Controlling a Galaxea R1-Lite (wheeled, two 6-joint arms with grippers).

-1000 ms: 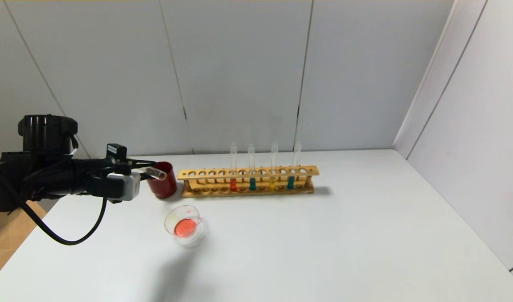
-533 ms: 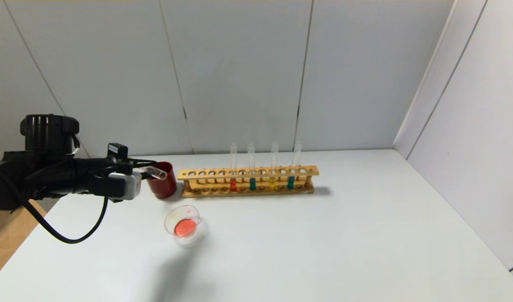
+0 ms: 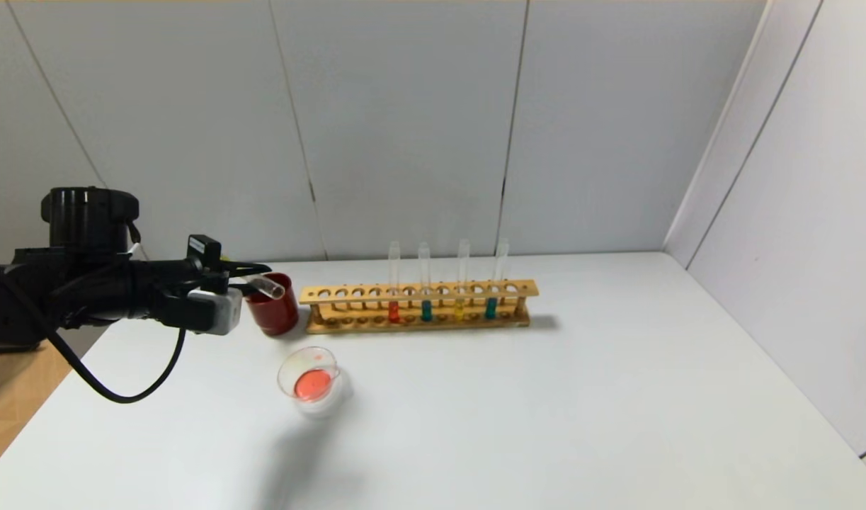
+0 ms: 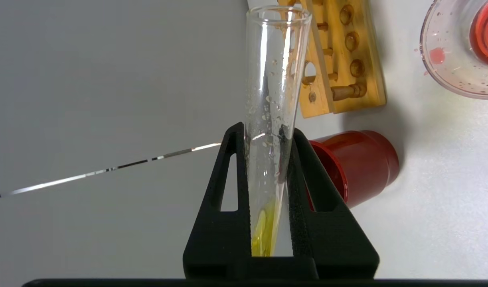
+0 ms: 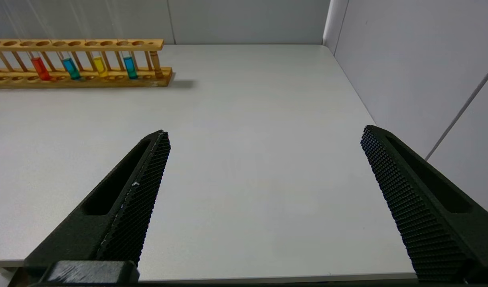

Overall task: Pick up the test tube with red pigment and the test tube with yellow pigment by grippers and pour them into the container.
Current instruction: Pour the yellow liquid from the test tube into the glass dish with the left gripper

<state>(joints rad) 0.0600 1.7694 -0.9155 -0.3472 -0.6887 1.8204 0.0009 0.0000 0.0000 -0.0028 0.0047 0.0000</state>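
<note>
My left gripper point(image 3: 261, 278) is shut on a test tube with yellow pigment point(image 3: 266, 287), holding it nearly level at the table's far left. The tube's open mouth is over the dark red cup point(image 3: 273, 313). In the left wrist view the fingers point(image 4: 267, 131) clamp the tube point(image 4: 273, 87), with a little yellow liquid at its closed end. The container point(image 3: 282, 375), a clear glass dish, holds red liquid in front of the cup. A red tube point(image 3: 394, 312) and another yellow tube point(image 3: 459, 309) stand in the rack. My right gripper point(image 5: 264, 133) is open and empty over the table's near right.
The wooden rack point(image 3: 418, 292) stands along the back, right of the cup, with two teal tubes point(image 3: 426, 310) among the others. A wall panel borders the table's right side. The cup point(image 4: 367, 159) and dish point(image 4: 435, 67) also show in the left wrist view.
My left arm has barely moved, keeping the tube's mouth over the red cup. Nothing else has moved.
</note>
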